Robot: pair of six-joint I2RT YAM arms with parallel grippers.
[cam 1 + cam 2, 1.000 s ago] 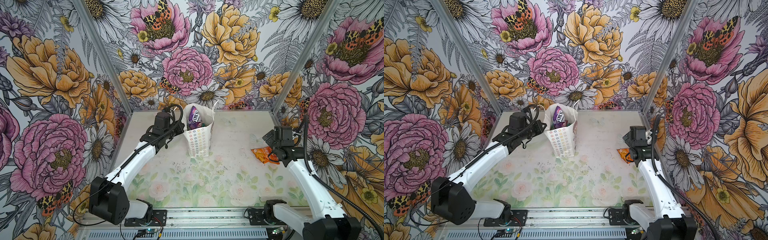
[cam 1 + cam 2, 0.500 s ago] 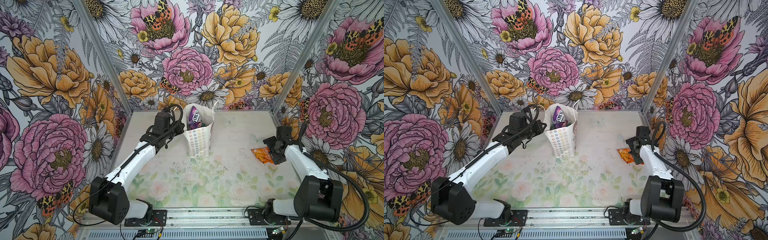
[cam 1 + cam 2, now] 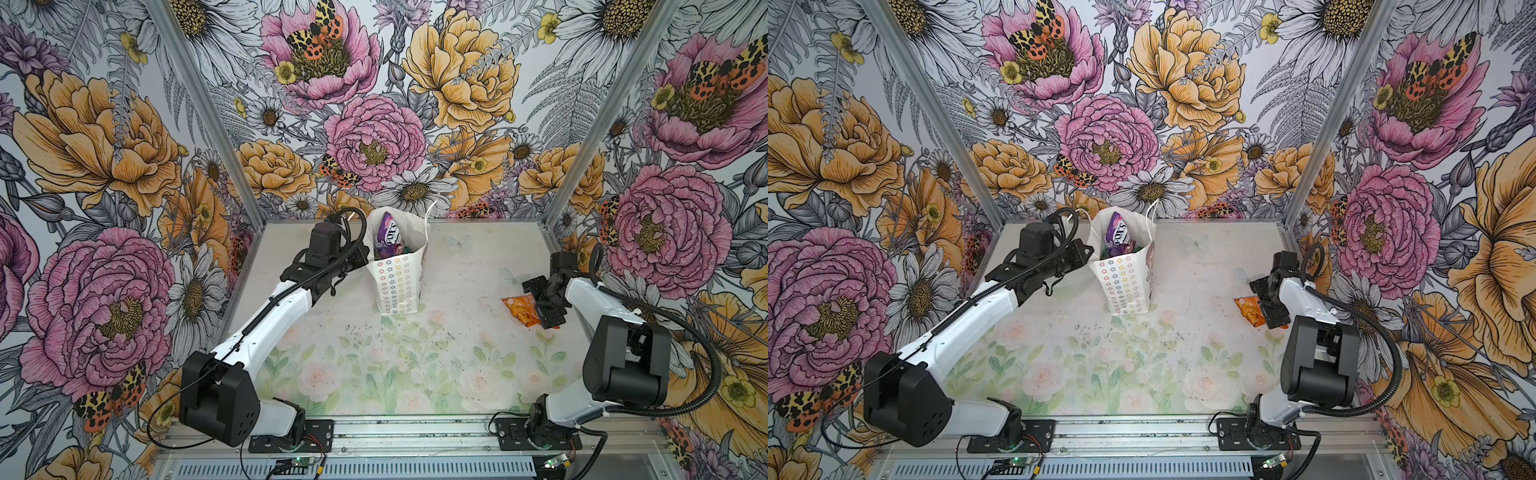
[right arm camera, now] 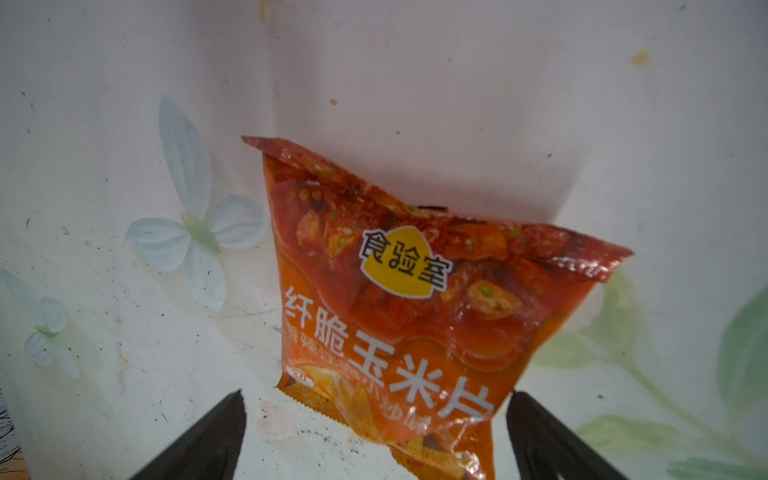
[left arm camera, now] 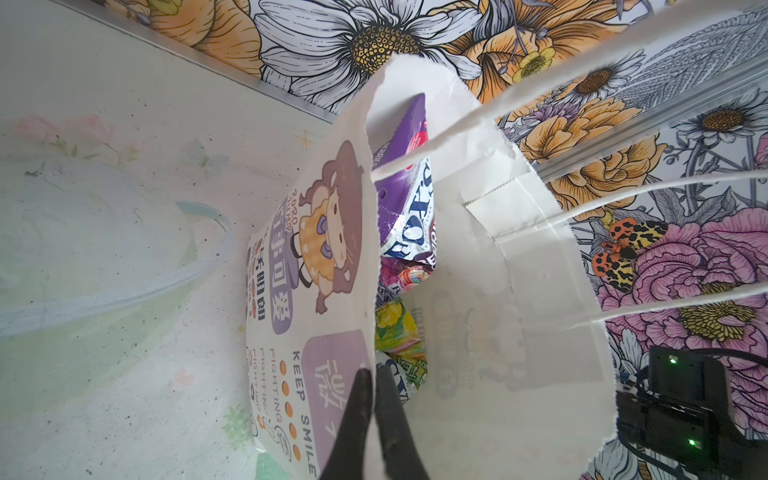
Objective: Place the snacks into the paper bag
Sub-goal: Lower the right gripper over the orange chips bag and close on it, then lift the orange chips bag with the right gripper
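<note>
The left tool (image 5: pixel 374 371) pinches the rim of the upright paper bag (image 3: pixel 399 282), a purple FOX'S packet (image 3: pixel 387 233) inside. The right tool (image 4: pixel 377 395), spread wide, straddles the orange chip packet (image 4: pixel 399 299) on the counter (image 3: pixel 374 365), seemingly without touching it.

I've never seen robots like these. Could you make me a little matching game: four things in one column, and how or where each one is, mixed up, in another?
Things
1. left gripper
2. right gripper
3. purple FOX'S packet
4. orange chip packet

States
A. lying on the table
B. open wide
C. standing inside the paper bag
D. pinched shut on the bag's rim

Pairs: 1-D, 2-B, 3-C, 4-A
</note>
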